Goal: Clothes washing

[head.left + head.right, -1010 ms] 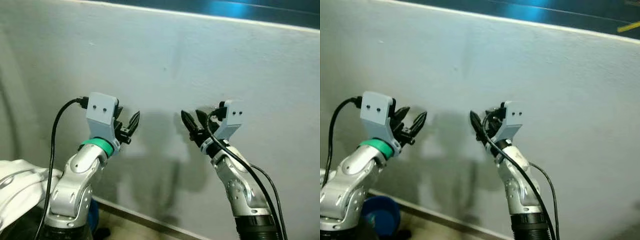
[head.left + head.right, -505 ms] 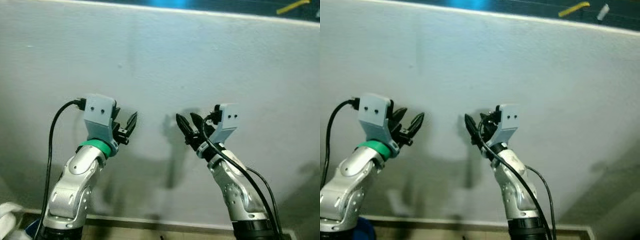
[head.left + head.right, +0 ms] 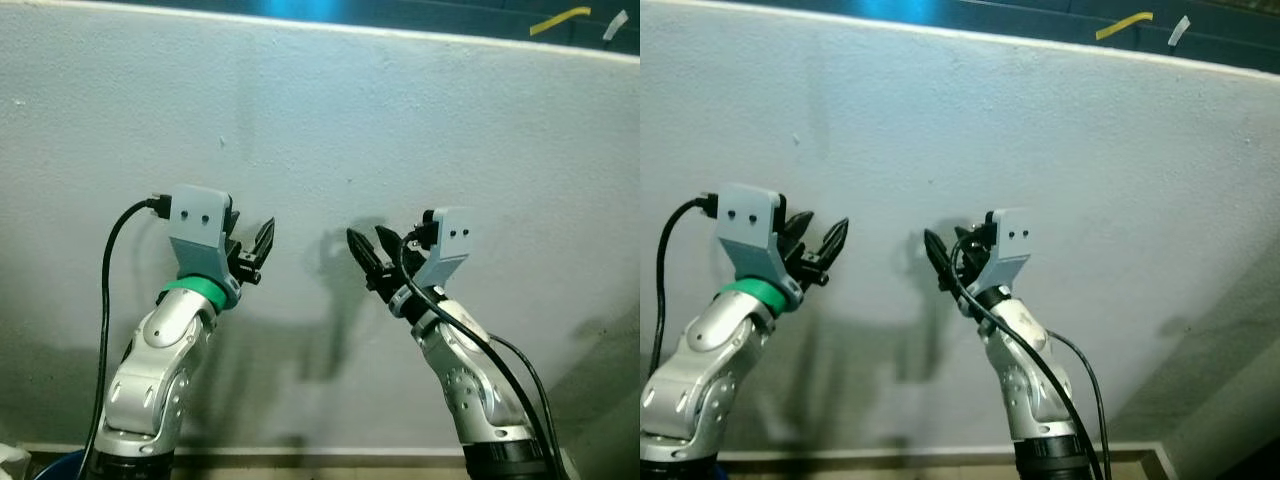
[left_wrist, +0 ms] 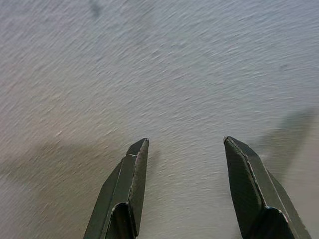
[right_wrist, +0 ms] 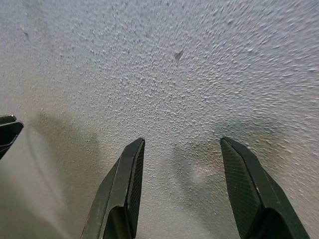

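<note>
In front of the robot stands a pale, rough wall (image 3: pixel 420 120), and both arms are raised toward it at about the same height. The left gripper (image 3: pixel 252 255) has its two black fingers spread apart with nothing between them, and the right gripper (image 3: pixel 375 258) is likewise spread and empty; each wrist view looks past parted fingers at bare textured plaster. The two grippers face each other across a gap, close to the wall but apart from it. No clothes and no washer can be made out near the jaws. A small patch of white and blue (image 3: pixel 30 465) peeks in at the lower left corner, below the left arm; what it is cannot be told. If that is the laundry, it lies low and to the left, nearer the left arm.
</note>
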Motion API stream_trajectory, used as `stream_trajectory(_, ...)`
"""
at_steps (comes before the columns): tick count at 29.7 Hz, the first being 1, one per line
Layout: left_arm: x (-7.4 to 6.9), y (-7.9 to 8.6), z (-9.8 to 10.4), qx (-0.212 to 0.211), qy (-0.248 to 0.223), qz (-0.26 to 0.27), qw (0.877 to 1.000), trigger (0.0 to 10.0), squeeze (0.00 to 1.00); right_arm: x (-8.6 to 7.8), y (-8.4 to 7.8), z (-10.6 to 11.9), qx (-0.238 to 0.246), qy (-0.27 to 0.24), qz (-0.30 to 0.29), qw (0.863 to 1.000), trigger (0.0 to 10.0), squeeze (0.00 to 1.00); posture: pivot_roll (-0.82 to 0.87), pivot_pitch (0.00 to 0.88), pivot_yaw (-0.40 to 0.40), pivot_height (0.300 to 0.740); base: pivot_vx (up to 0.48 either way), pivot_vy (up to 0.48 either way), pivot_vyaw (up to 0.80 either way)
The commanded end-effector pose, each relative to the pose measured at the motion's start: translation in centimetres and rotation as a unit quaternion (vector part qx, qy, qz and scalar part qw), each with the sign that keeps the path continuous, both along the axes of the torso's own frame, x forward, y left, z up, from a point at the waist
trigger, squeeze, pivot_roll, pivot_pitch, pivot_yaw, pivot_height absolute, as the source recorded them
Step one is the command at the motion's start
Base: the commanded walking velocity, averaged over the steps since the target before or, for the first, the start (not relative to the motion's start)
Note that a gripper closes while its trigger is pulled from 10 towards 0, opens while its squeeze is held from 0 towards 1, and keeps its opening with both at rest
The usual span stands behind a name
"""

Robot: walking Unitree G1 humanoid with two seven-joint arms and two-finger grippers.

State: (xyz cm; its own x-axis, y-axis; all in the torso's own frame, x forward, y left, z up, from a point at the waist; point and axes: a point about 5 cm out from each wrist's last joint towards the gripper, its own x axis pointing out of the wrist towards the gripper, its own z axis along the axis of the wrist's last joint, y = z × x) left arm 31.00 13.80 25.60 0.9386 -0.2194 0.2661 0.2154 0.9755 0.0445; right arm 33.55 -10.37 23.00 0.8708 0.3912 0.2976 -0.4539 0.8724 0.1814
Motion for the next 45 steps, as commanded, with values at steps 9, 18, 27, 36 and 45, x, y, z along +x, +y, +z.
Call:
stream_trajectory(9, 0.1, -0.3, -0.5, -0.012, 0.012, 0.003, 1.000, 10.0, 0.00, 0.0, -0.7, -0.6, -0.004, 0.010, -0.011, 1.000, 10.0, 0.00, 0.00, 0.000, -0.034, 0.740, 0.000, -0.480, 0.00)
stream_trajectory(18, 0.1, -0.3, -0.8, 0.013, 0.023, 0.002, 1.000, 10.0, 0.00, 0.1, -0.6, -0.6, -0.004, 0.009, -0.008, 1.000, 10.0, 0.00, 0.01, 0.000, -0.042, 0.740, 0.000, -0.119, 0.00)
stream_trajectory(27, -0.3, -0.5, -0.9, 0.031, 0.011, -0.006, 0.999, 10.0, 0.00, -0.2, -0.4, -1.0, 0.002, 0.013, -0.004, 1.000, 10.0, 0.00, 0.01, 0.000, -0.053, 0.740, 0.000, 0.213, 0.00)
stream_trajectory(36, -0.3, 1.0, -2.0, 0.033, 0.043, 0.008, 0.999, 10.0, 0.00, -1.0, -0.9, -2.9, -0.002, 0.032, 0.001, 0.999, 10.0, 0.00, 0.02, 0.000, -0.063, 0.740, 0.000, 0.000, 0.00)
stream_trajectory(45, -0.2, 1.2, -7.0, 0.050, 0.152, -0.015, 0.987, 10.0, 0.00, -1.7, -3.8, -11.7, -0.110, 0.219, -0.060, 0.967, 10.0, 0.00, 0.01, 0.000, -0.057, 0.740, 0.000, 0.000, 0.00)
